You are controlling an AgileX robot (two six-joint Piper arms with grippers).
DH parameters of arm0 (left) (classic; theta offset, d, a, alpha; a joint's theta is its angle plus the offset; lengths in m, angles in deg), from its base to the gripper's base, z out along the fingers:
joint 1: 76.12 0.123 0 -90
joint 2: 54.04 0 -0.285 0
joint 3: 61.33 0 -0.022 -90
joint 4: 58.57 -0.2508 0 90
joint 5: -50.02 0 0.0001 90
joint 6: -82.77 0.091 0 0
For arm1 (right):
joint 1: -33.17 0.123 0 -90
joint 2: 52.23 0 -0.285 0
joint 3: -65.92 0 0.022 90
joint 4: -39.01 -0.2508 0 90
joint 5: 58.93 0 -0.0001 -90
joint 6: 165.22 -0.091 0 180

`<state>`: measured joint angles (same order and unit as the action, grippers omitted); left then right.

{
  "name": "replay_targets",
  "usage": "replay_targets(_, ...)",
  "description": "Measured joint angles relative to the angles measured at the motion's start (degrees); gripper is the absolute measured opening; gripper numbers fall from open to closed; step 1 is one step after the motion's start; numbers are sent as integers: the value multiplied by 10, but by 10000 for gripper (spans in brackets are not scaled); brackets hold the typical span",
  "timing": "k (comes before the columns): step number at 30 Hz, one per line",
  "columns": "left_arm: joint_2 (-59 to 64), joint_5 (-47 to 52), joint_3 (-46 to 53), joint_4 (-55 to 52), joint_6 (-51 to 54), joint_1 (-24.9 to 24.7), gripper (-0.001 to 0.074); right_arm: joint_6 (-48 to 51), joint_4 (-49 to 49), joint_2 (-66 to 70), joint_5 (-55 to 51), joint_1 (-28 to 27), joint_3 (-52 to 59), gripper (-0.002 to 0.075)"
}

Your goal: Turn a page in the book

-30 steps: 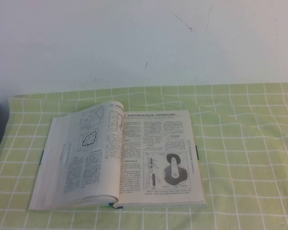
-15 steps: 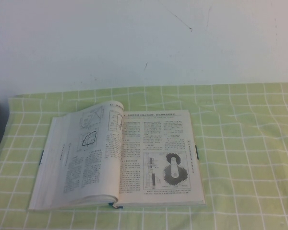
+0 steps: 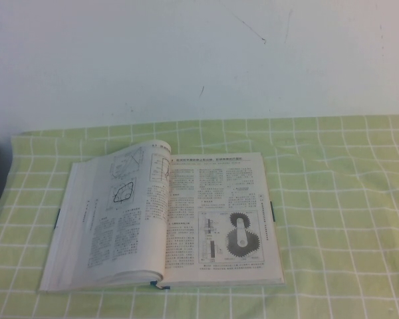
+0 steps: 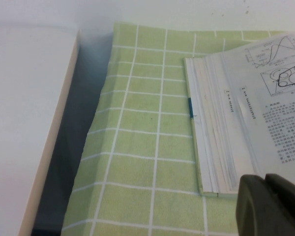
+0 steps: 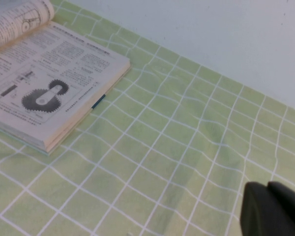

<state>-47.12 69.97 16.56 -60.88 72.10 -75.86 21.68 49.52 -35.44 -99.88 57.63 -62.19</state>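
Note:
The book (image 3: 213, 266) lies open on the green checked cloth, with dark teal cover edges showing at both sides. The page (image 3: 123, 199) with the bold polygon diagram faces up on the left stack and arches a little near the spine. The right-hand leaf shows a black gear drawing (image 3: 243, 234). Neither gripper shows in the high view. My left gripper (image 4: 266, 179) is shut and empty, in front of the book's (image 4: 221, 147) near edge and well above the table. My right gripper (image 5: 267, 187) is shut and empty over the cloth, well to the right of the book (image 5: 54, 83).
A white board (image 4: 24, 123) stands beyond the cloth's left edge with a dark gap (image 4: 71, 147) beside it. A white wall (image 3: 199, 60) rises behind the table. Green cloth (image 3: 339, 199) stretches to the right of the book.

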Motion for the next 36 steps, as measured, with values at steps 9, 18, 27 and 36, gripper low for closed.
replay_targets(9,0,0,0,0,-16,-12,-3,0,0,0,0,0,0,-3)
replay_targets(18,0,0,1,-6,-19,-28,-3,0,0,0,0,0,0,-3)
replay_targets(27,0,0,1,-6,-10,-28,-3,0,0,0,0,0,0,-3)
replay_targets(36,0,0,1,-6,-9,-28,-3,0,-1,0,0,0,0,-3)
